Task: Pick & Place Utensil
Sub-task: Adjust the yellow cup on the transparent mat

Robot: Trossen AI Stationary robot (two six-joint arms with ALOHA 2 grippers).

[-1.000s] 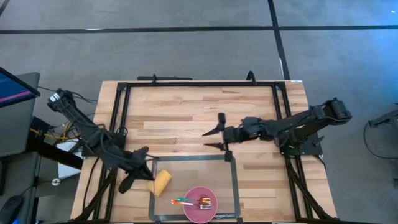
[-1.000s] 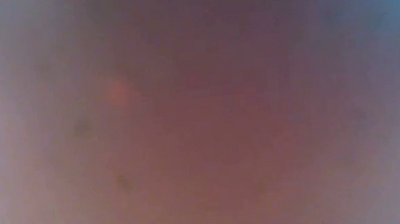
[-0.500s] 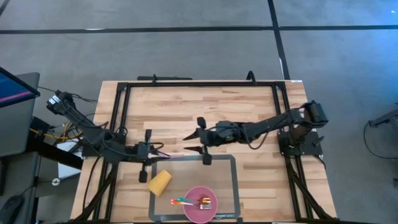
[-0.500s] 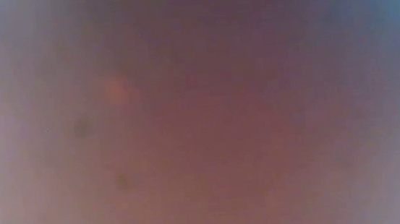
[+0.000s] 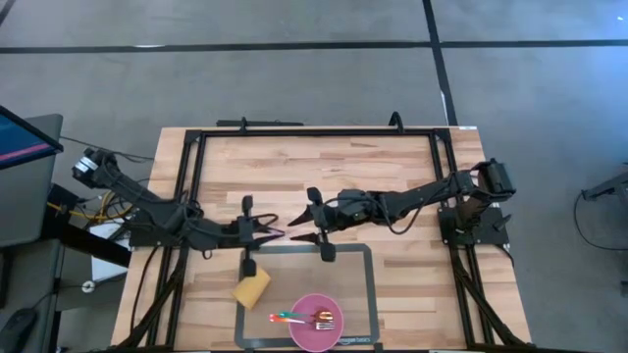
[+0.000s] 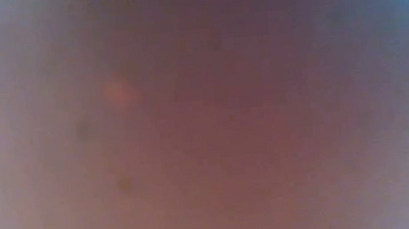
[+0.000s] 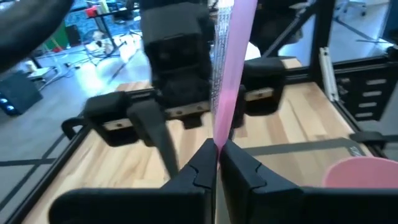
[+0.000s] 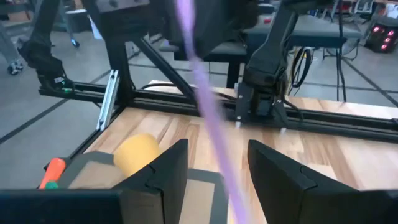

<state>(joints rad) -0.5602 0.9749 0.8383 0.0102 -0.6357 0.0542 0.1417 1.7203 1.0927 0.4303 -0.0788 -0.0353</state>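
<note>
My left gripper (image 5: 272, 232) (image 7: 217, 146) hovers over the table's middle, shut on a long thin pink utensil (image 7: 233, 62) (image 8: 205, 106). The utensil points on toward my right gripper (image 5: 302, 223) (image 8: 217, 146). That gripper faces it from the right and is open, one finger on each side of the utensil, neither seen touching it. A pink plate (image 5: 316, 333) near the near edge holds a fork (image 5: 324, 322) and an orange-handled utensil (image 5: 287, 318). The low view shows only blur. My left gripper pinches the pink utensil's near end (image 7: 219, 138) between its two fingertips. The fingers come level from the table's left and lie along the utensil. The utensil sticks out beyond the fingertips toward my right gripper, lifted clear of the table.
A grey-edged mat (image 5: 369, 284) lies at the near middle, with the plate on its near side. A yellow cup (image 5: 251, 289) sits at the mat's left edge. Black rails (image 5: 314, 133) frame the wooden table, with bare wood on the far half.
My left gripper has swung from beside the yellow cup up and right to the table's middle, turning so that it points right. My right gripper has reached left toward the middle, so the two now face each other closely. The yellow block and the plate have stayed put.
</note>
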